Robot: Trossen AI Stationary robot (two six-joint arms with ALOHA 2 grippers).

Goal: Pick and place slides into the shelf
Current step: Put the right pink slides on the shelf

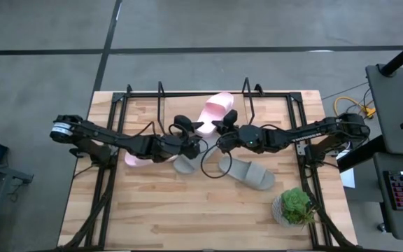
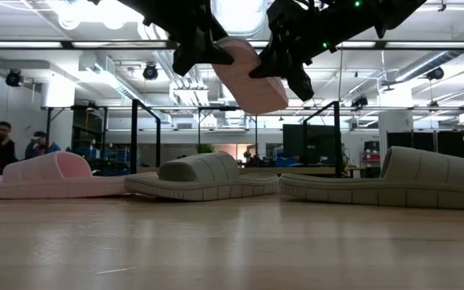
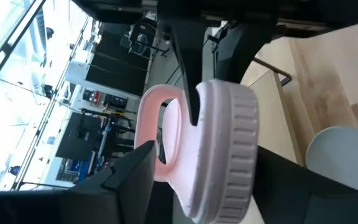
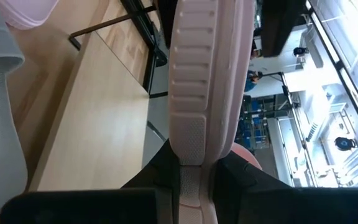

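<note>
A pale pink slide (image 1: 215,110) hangs in the air above the table's middle, between my two grippers. My right gripper (image 4: 194,177) is shut on it. My left gripper (image 3: 169,134) is open at the slide's heel end, with one finger on each side of the sole. A second pink slide (image 1: 133,159) and two grey slides (image 1: 184,165) (image 1: 252,173) lie sole-down on the wooden board. The shelf (image 1: 161,94), a black wire rack with upright loops, stands along the table's far side. My right gripper pinches the pink slide's sole at one end (image 4: 191,146) between its two fingers, one on each face. The ridged side edge runs away along the line of the fingers. The slide is lifted clear of the table and tilted. My left gripper's fingers (image 3: 188,87) stand on either side of the heel end. I cannot tell whether they touch it.
A small green potted plant (image 1: 296,206) stands near the table's front right corner. Black frame bars (image 1: 103,189) run along both sides of the board. A loose cable (image 1: 215,168) hangs below the right arm. The near half of the board is mostly bare wood.
</note>
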